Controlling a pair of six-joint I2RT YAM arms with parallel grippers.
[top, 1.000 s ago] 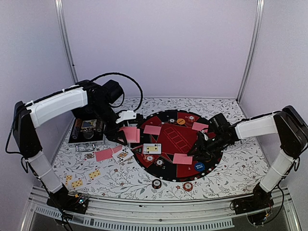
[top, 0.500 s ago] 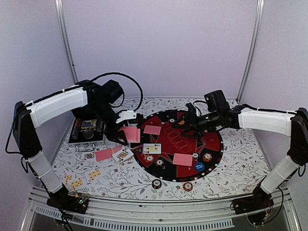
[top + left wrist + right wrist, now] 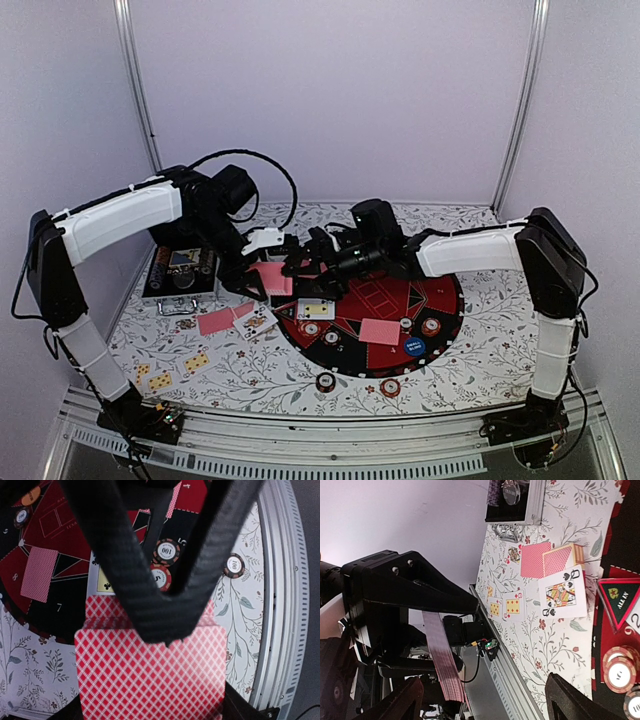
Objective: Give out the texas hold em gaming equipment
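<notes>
The floral-patterned table (image 3: pixel 490 350) carries the round black-and-red mat (image 3: pixel 440 290) at its centre, and the silver case (image 3: pixel 182 272) sits at the far left beside the mat. The left gripper (image 3: pixel 265 268) hangs over the mat's left edge, clamped on a stack of red-backed cards (image 3: pixel 150 680) that fills the lower part of its wrist view. The right gripper (image 3: pixel 296 265) reaches across the mat to just beside that stack; its wrist view shows its 2 fingers spread wide with nothing between them but the stack seen edge-on, apart from both. On the mat lie 3 face-down cards (image 3: pixel 380 330) and 1 face-up card (image 3: pixel 316 309). Left of the mat, on the cloth, are another face-down card (image 3: pixel 215 321), a face-up queen (image 3: pixel 563 597) and 2 face-up diamond cards (image 3: pixel 197 361). 3 chips (image 3: pixel 431 326) rest on the mat's near half, and 2 chips (image 3: pixel 326 381) lie on the cloth just off its near rim. The blue button (image 3: pixel 415 347) sits on the mat's near right edge, and the orange button (image 3: pixel 30 495) on its far part.
</notes>
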